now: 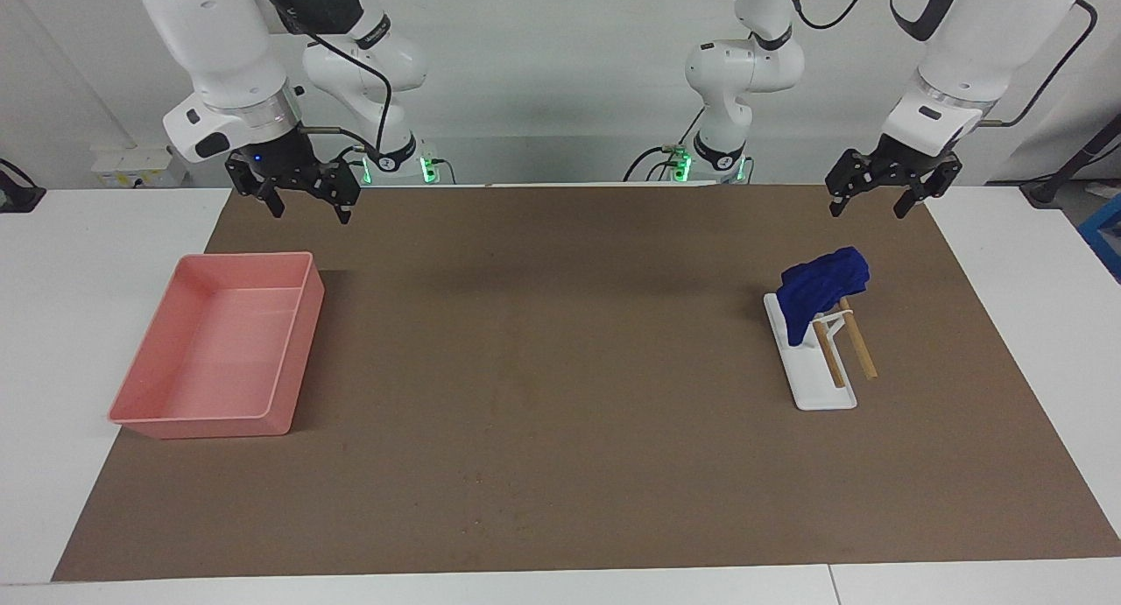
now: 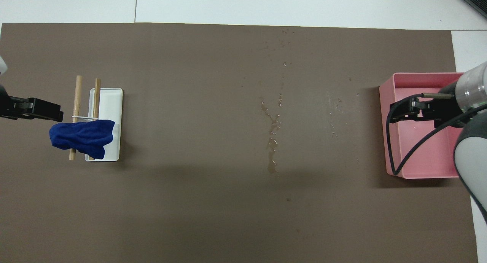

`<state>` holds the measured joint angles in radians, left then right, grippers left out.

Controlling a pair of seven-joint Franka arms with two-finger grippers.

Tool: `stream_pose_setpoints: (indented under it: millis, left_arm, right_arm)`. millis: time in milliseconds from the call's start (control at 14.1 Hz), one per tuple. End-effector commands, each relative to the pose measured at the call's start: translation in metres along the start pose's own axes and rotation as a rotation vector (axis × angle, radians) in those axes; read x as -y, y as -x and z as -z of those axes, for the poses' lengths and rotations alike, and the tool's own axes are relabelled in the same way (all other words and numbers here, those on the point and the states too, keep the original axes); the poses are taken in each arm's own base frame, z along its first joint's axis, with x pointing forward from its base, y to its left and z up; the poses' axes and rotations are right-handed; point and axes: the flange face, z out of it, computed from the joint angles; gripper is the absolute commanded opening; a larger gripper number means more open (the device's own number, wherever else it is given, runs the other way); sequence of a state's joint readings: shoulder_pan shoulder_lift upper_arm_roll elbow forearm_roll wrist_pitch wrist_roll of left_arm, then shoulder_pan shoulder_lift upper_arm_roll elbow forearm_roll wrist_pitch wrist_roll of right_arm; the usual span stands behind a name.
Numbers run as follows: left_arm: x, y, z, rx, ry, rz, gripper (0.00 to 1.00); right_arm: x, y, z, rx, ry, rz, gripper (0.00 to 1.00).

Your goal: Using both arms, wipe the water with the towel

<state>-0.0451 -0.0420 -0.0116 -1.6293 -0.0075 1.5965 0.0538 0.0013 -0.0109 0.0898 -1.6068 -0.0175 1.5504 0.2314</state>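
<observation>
The blue towel (image 1: 821,291) drapes over a wooden rack (image 1: 842,347) on a white base. The left gripper (image 1: 880,204) and right gripper (image 1: 308,206) hang raised, jaws spread, empty. No legible markings.

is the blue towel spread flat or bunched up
Bunched up: the small deep-blue soft cloth towel hangs in wrinkled folds over the wooden rails of the white rack, not laid flat on the brown mat.

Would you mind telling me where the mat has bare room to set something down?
Bare mat lies between the towel rack and the water streak, and between the streak and the pink tray. There is also room at the mat's ends around the rack and the tray.
</observation>
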Motion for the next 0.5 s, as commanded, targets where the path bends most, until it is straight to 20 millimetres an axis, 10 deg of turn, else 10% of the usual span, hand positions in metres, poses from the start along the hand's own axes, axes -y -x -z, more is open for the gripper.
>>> stream_pose_setpoints:
  millis: [0, 427]
  left_arm:
    - [0.002, 0.003, 0.001, 0.008, 0.001, 0.002, 1.0]
    - [0.015, 0.009, -0.008, 0.017, 0.004, 0.063, 1.0]
  right_arm:
    - [-0.004, 0.002, -0.001, 0.012, -0.021, 0.003, 1.0]
    - [-0.004, 0.002, -0.001, 0.012, -0.021, 0.003, 1.0]
